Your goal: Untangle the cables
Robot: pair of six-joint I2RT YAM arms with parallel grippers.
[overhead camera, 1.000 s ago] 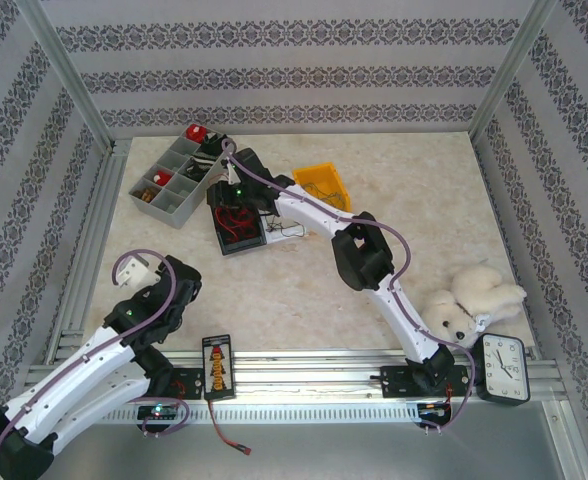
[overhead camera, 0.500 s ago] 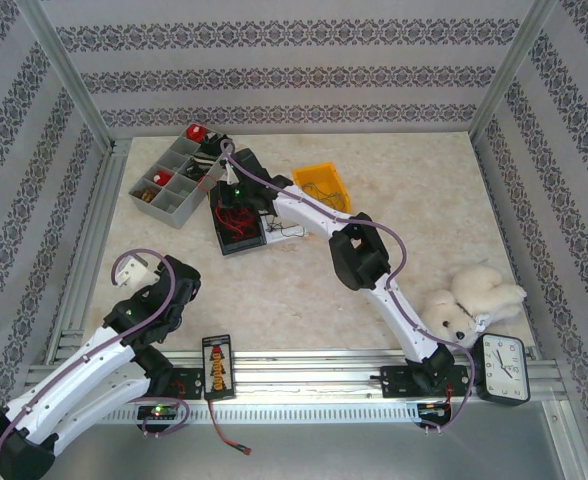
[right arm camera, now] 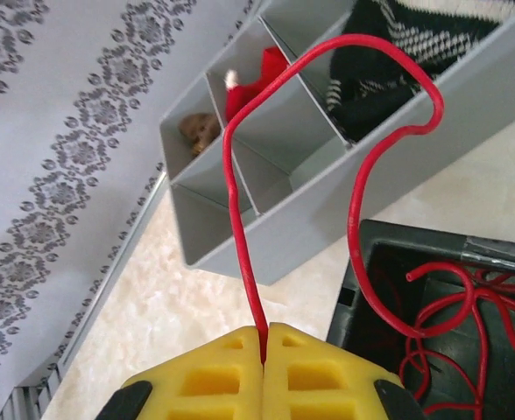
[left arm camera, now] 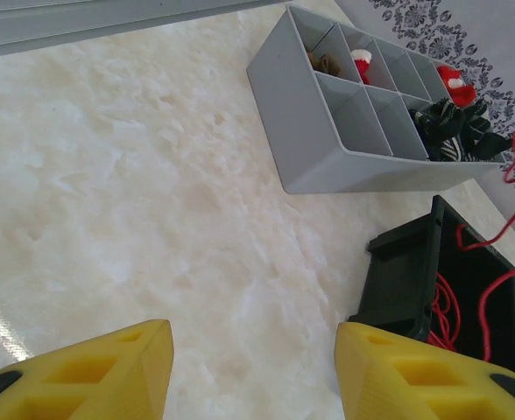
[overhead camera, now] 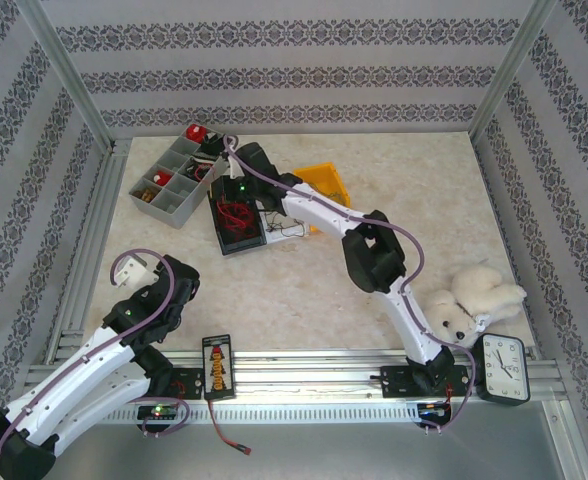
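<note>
Red cable (right arm camera: 353, 210), thin, light and springy, is pinched in the clenched right end effector (right arm camera: 264, 332). A hold near its free end, ahead over the black bin (right arm camera: 398, 245), is judged best. The left end effector (left arm camera: 253, 350) is released.

On the surface (overhead camera: 304, 290), a tray (overhead camera: 169, 190) sits toward 10 o'clock. A bin (overhead camera: 236, 235) lies just beside it, at its 4 o'clock, with cables (overhead camera: 236, 213) in it. A second bin (overhead camera: 332, 180) lies toward 12 o'clock. A plush (overhead camera: 474, 298) lies toward 4 o'clock, with a clock (overhead camera: 501, 368) just beside it at 5 o'clock.
</note>
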